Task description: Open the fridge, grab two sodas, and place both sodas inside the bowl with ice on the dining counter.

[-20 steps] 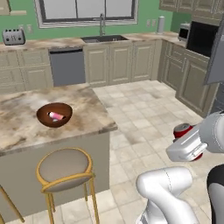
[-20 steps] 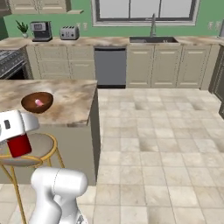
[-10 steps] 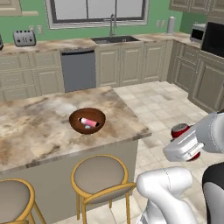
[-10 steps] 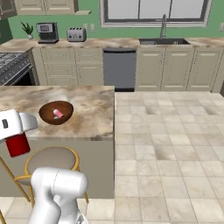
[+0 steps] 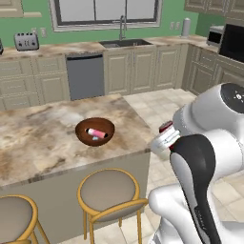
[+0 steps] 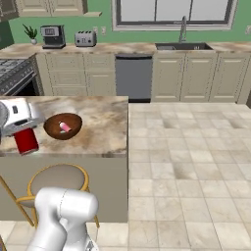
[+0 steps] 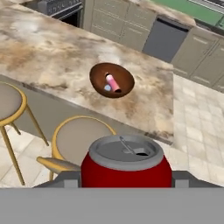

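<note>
One soda [image 7: 126, 168] sits gripped between the half-spread fingers of your gripper [image 6: 23, 131], off the near edge of the dining counter [image 5: 43, 138]. The bowl [image 5: 95, 131] lies further in, already holding something pink. Carrying step; next, reach over the bowl and release.

Green walls [image 6: 105, 37], a window [image 6: 174, 10] above beige cabinets [image 6: 193, 81], and pale floor tiles [image 6: 191, 162].

Even, bright rendered light with soft, faint shadows, no glare, and coarse, slightly blurry textures throughout.
</note>
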Controlling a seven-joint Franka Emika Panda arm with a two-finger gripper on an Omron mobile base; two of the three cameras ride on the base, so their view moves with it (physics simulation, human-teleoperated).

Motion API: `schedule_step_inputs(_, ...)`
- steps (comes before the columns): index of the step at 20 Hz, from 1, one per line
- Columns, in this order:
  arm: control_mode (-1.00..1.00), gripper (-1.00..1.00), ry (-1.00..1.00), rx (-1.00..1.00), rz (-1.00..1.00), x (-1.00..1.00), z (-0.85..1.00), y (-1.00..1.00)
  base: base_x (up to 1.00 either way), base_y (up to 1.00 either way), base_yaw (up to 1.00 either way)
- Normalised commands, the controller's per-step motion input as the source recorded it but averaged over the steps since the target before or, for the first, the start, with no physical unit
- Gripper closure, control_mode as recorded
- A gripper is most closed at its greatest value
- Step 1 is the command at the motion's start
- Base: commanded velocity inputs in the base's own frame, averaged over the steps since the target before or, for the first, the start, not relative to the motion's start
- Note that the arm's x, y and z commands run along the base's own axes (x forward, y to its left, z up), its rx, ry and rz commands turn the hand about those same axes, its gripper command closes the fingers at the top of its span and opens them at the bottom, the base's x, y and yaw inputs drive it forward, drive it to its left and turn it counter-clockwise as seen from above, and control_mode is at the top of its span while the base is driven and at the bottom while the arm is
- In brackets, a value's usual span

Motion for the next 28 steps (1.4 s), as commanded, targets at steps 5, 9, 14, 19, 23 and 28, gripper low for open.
schedule_step_inputs(5, -1.00, 1.00, 0.17, -0.11, 0.07, 1.00, -0.05, 0.41, 0.00, 0.00, 0.00)
schedule_step_inputs(9, -1.00, 1.00, 0.10, -0.10, 0.09, 0.95, -0.21, 0.36, 0.00, 0.00, 0.00)
schedule_step_inputs(14, -1.00, 1.00, 0.16, -0.11, 0.12, 0.83, -0.49, 0.32, 0.00, 0.00, 0.00)
schedule_step_inputs(19, -1.00, 1.00, 0.17, -0.11, 0.17, 0.78, -0.59, 0.21, 0.00, 0.00, 0.00)
schedule_step_inputs(23, -1.00, 1.00, 0.11, -0.11, 0.16, 0.75, -0.58, 0.19, 0.00, 0.00, 0.00)
schedule_step_inputs(28, -1.00, 1.00, 0.08, -0.09, 0.13, 0.62, -0.43, 0.31, 0.00, 0.00, 0.00)
